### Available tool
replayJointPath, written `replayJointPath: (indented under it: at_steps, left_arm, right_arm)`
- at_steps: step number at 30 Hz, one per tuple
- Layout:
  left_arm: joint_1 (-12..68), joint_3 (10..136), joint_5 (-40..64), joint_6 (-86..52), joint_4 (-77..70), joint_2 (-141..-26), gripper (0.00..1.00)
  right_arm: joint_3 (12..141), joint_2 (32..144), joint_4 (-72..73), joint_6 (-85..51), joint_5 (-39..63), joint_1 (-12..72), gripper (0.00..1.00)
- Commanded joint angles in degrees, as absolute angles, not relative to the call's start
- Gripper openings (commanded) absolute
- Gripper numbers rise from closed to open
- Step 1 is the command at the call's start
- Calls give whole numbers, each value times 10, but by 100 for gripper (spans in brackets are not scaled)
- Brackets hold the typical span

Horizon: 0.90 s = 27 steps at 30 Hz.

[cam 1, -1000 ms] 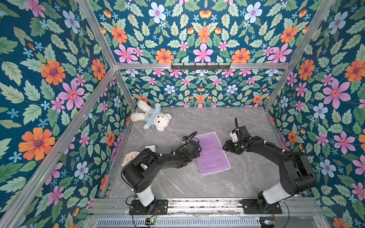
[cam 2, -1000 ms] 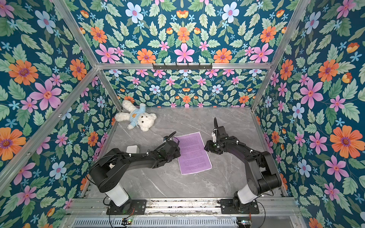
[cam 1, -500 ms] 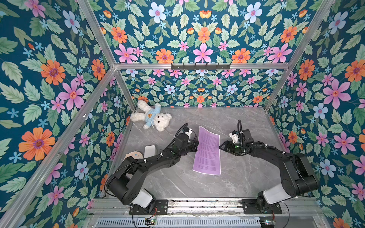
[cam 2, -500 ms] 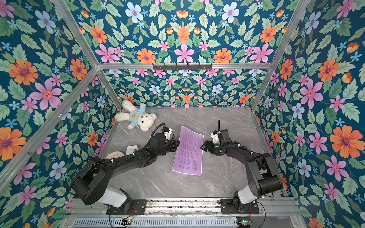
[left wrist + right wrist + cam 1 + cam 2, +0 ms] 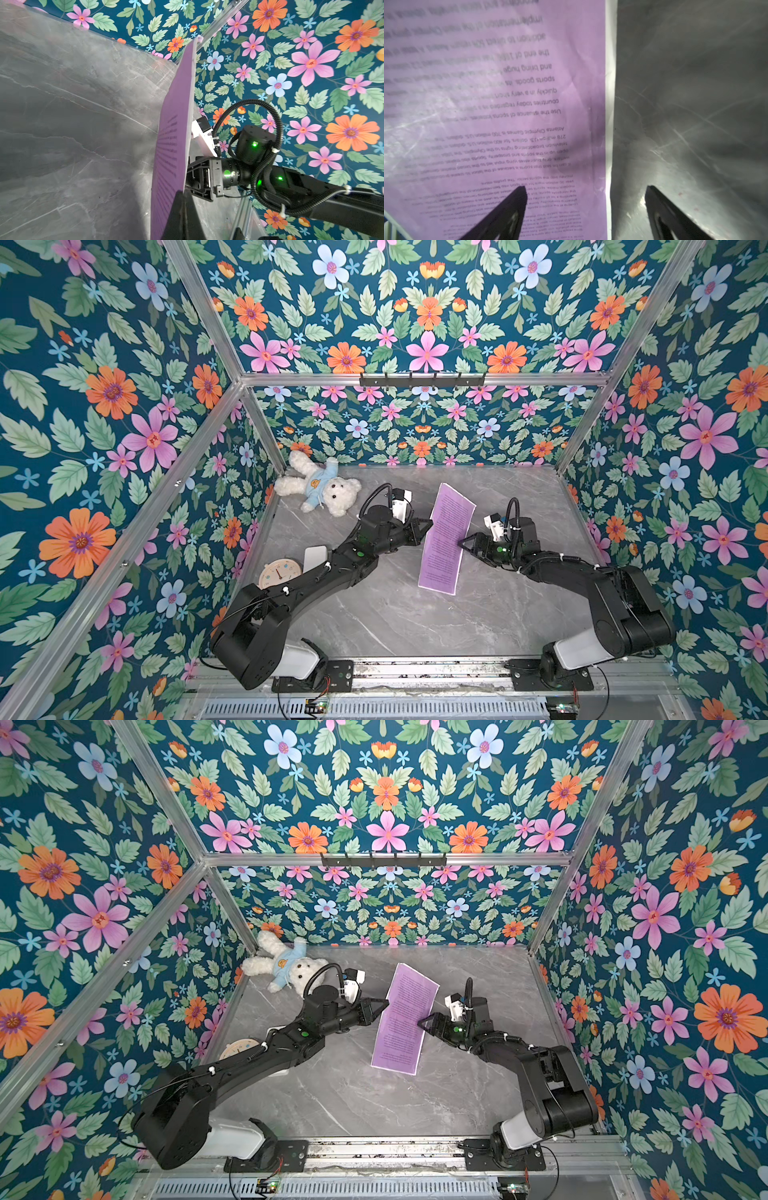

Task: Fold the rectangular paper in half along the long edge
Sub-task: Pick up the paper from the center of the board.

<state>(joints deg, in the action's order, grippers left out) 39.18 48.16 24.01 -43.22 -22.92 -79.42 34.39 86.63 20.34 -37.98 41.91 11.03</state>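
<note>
Now your left claw [image 5: 427,526] is clamped on the frame-left edge of the rectangular paper [image 5: 445,531], mid-frame and tilted up from the counter [image 5: 395,614], while your right claw [image 5: 464,542] is spread apart at its other edge.

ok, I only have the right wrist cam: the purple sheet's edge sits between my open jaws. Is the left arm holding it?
Observer: Yes. The left gripper is shut on the opposite long edge of the lilac rectangular paper printed with dark text.
Operator: Sheet flat?
Observer: No. It is lifted and steeply tilted; the left wrist view sees it nearly edge-on above the grey marble table.
Operator: Anything close by?
Observer: A white teddy bear in a blue hoodie lies near the back wall on the left arm's side, apart from the paper.
</note>
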Motion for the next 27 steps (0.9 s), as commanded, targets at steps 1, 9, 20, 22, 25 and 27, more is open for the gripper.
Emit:
replayJointPath:
  at_steps: [1,9,20,22,25,27]
  left_arm:
    - [389,484,258,-444,-240,-784,0]
    - [375,468,294,-501,-296,-763,0]
    - [370,483,321,-537,-311,-730,0]
    - [370,477,318,-539,-311,-728,0]
    - [369,472,309,-541,-311,-728,0]
    - [367,474,288,-522,-277,-727,0]
  right_arm:
    - [340,871,304,-409,465,107,91]
    - [338,905,456,-467,567,107,90]
    - [352,935,568,-534,603,107,88]
    - [353,944,627,-563,618,108,87]
    - [351,976,689,-603,632,108,82]
    - [350,979,698,-614,634,108,79]
